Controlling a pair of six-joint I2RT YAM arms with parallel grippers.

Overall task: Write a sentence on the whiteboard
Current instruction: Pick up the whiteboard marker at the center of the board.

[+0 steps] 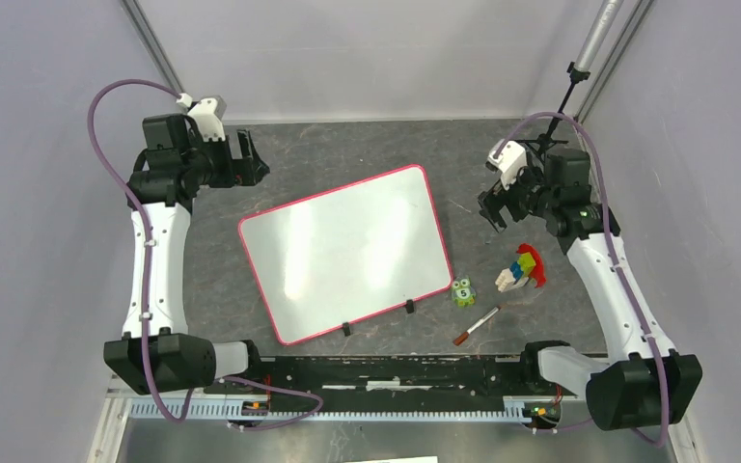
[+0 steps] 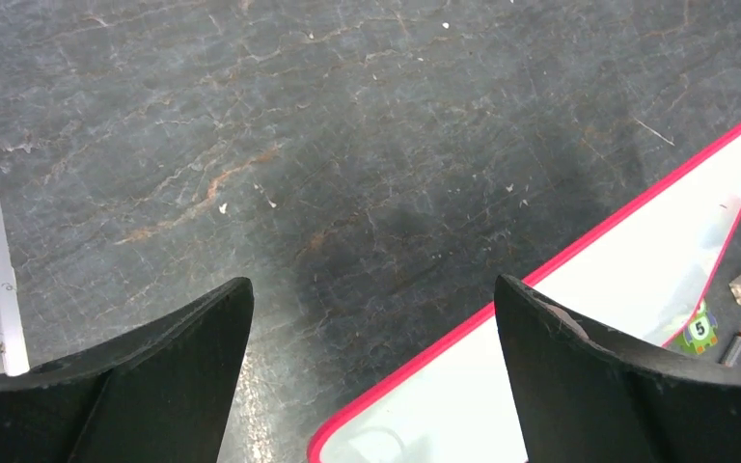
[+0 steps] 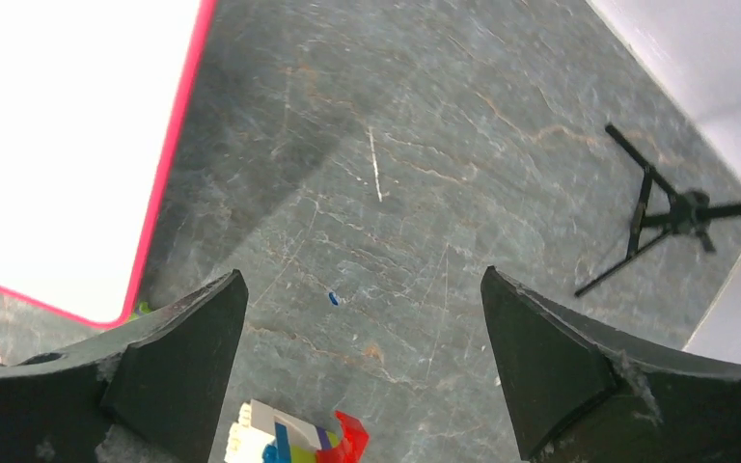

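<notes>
A: What takes up the most room?

B: The dark, veined table (image 1: pixel 367 149). On it lies the whiteboard (image 1: pixel 347 253), flat and turned at a slant near the middle. It has a pink-red border and a glossy white face with patches of glare.

A: And the arms?

B: One stands on each side of the board, both reaching towards the far end. The left gripper (image 1: pixel 246 159) hangs over bare table beyond the board's far left corner. In the left wrist view its fingers (image 2: pixel 154 376) are spread wide with the table and a corner of the board between them, and the board's edge (image 2: pixel 627 280) runs past the right finger.

A: The right one?

B: The right gripper (image 1: pixel 495 214) is off to the right of the board's far right corner. Its fingers (image 3: pixel 174 357) are also wide apart and hold nothing. The right wrist view shows stone floor in the gap, with the board (image 3: pixel 68 145) at upper left.

A: Any smaller things?

B: A black tripod stand (image 1: pixel 552 130) is in the far right corner. A toy of coloured blocks (image 1: pixel 523 267) lies on the near side of the right gripper. A marker (image 1: pixel 476 325) lies nearer still, apart from the board. A green toy figure marked 5 (image 1: pixel 462 292) sits just beside the board's near right corner. Two black clips (image 1: pixel 346 329) sit on the near long edge.
</notes>
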